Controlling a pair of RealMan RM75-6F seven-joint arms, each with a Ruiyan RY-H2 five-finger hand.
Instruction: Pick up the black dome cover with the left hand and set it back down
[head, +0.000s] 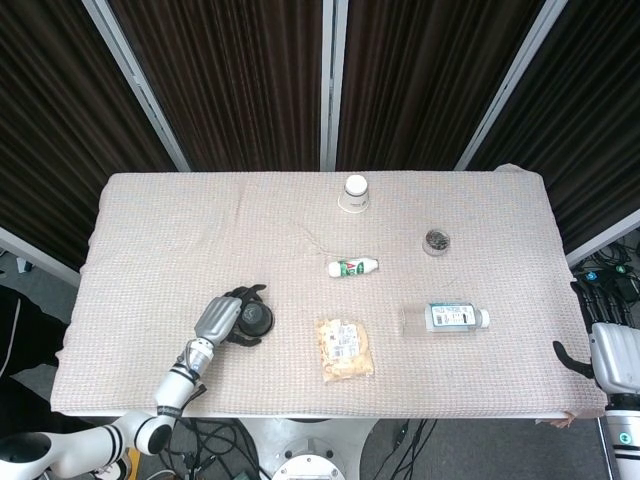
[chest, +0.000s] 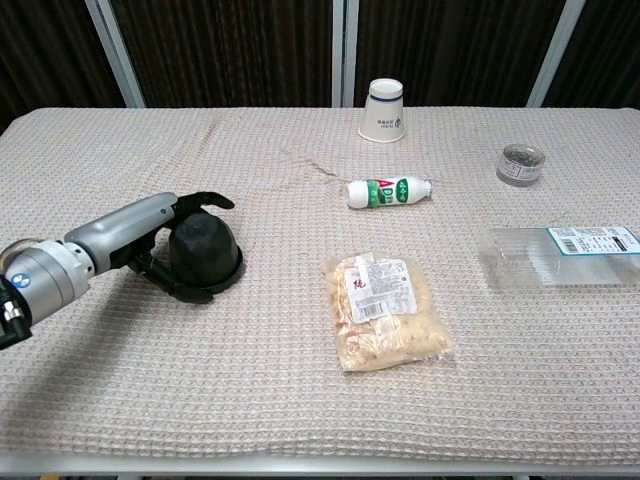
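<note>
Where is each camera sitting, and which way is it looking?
Head view: sits high up, looking steeply down at the whole table; it shows the left hand around the dome cover, its arm, and the right hand off the table's right edge.
Chest view: sits low at the near edge, looking forward across the table towards the curtains; only the left hand and forearm show.
Both share: the dome cover, cup, small bottle, snack bag, tin and clear bottle.
</note>
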